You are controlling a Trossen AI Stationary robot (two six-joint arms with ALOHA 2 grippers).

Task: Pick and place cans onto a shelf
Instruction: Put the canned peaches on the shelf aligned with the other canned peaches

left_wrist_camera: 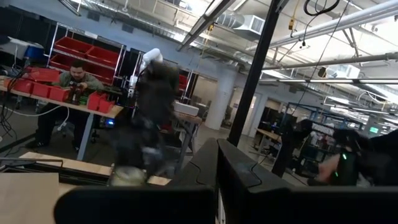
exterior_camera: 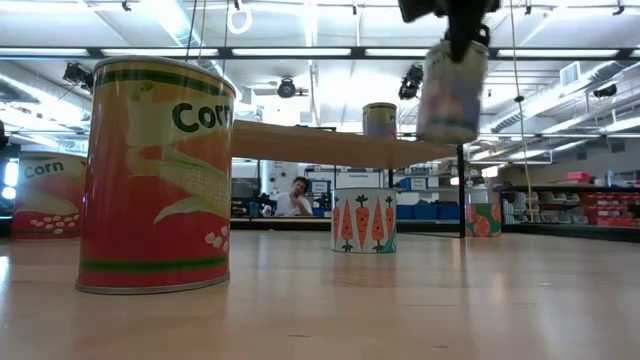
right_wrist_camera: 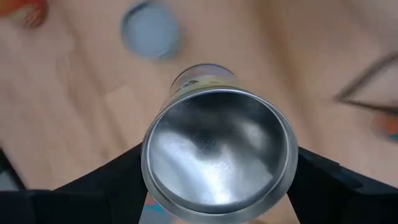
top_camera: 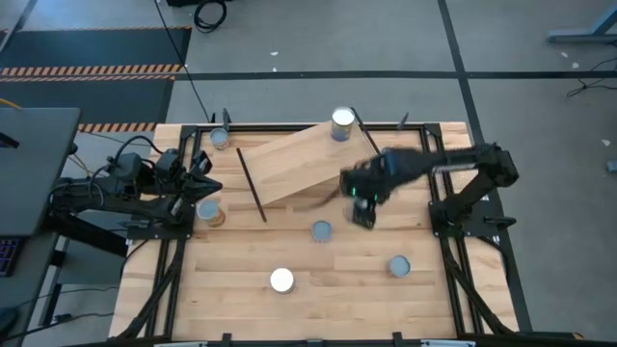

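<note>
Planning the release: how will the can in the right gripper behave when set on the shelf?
The can looks rigid metal, so the right gripper shouldn't dent it. Its smooth sides may slip. Taller than wide, it might tip on the shelf, then roll.

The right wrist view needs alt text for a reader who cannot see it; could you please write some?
Seen end-on, a silvery-topped can fills the lower middle of the frame, clamped in the right gripper above the wooden tabletop. Another can with a grey top stands on the table beyond it.
</note>
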